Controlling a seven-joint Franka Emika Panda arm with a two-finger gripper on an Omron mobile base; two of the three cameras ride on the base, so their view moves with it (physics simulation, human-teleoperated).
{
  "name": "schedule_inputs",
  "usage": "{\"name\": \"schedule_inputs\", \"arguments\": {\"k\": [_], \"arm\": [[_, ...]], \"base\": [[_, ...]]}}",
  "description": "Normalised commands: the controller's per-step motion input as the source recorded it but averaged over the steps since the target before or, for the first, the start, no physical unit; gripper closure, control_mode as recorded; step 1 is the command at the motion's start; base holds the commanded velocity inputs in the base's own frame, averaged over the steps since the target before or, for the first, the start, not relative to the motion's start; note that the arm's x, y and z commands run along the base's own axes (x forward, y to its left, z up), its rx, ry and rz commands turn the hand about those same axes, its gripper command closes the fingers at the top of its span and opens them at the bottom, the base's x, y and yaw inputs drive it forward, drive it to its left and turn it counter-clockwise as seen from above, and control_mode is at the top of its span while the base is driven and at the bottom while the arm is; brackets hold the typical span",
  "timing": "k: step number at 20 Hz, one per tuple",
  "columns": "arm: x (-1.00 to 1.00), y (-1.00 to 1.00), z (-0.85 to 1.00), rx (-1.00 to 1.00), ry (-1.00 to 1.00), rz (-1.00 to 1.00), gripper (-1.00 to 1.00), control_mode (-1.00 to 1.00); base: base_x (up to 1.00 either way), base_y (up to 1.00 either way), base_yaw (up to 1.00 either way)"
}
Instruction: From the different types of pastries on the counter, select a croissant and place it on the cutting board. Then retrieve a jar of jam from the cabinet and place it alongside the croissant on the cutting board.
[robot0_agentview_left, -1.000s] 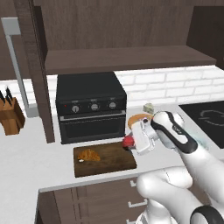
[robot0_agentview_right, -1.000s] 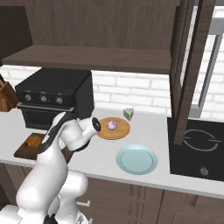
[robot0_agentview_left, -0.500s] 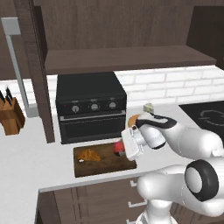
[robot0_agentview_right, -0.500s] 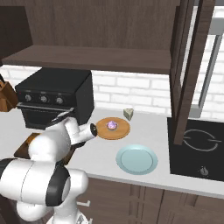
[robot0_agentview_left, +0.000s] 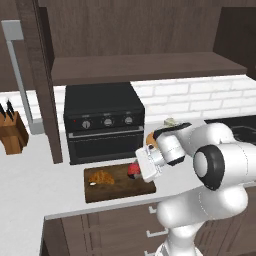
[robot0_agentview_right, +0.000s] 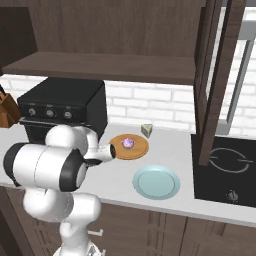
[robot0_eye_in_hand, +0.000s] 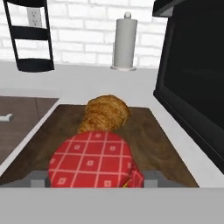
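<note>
The jar of jam (robot0_eye_in_hand: 91, 159), red with a checked top, sits between my gripper's (robot0_eye_in_hand: 94, 179) fingers (robot0_eye_in_hand: 37, 178), low over the right part of the dark cutting board (robot0_eye_in_hand: 148, 140). My gripper is shut on it. Just beyond the jar, the golden croissant (robot0_eye_in_hand: 104, 113) lies on the board. From the left base view, the croissant (robot0_agentview_left: 101, 176) is on the board's (robot0_agentview_left: 115, 187) left half and the jar (robot0_agentview_left: 133, 170) is to its right, at my gripper (robot0_agentview_left: 138, 171). A pink-purple pastry (robot0_agentview_right: 128, 143) rests on the counter's (robot0_agentview_right: 185, 150) round wooden plate (robot0_agentview_right: 137, 151).
The black oven (robot0_agentview_left: 102, 127) stands close behind the board, under the cabinet shelf (robot0_agentview_left: 140, 67). A knife block (robot0_agentview_left: 12, 132) is far left. A pale blue plate (robot0_agentview_right: 156, 181), a cheese wedge (robot0_agentview_right: 146, 130) and the cooktop (robot0_agentview_right: 225, 162) lie to the right. A paper towel roll (robot0_eye_in_hand: 125, 41) stands by the wall.
My gripper has carried the jar left and down, from beside the board's right edge to low over the board next to the croissant. The croissant has not moved.
</note>
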Motion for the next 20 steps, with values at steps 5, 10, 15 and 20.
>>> {"name": "schedule_inputs", "arguments": {"k": [5,10,15,20], "arm": [[0.02,0.01,-0.32,0.0,0.0,0.06,-1.0,-1.0],[-0.05,0.0,-0.03,0.01,-0.01,0.03,-1.0,-1.0],[-0.03,-0.04,0.49,0.0,-0.08,0.0,-1.0,-1.0],[-0.1,-0.14,0.66,0.0,-0.13,0.0,-1.0,-1.0]], "base": [[0.0,0.0,0.0],[0.0,0.0,0.0],[0.0,0.0,0.0],[0.0,0.0,0.0]]}}
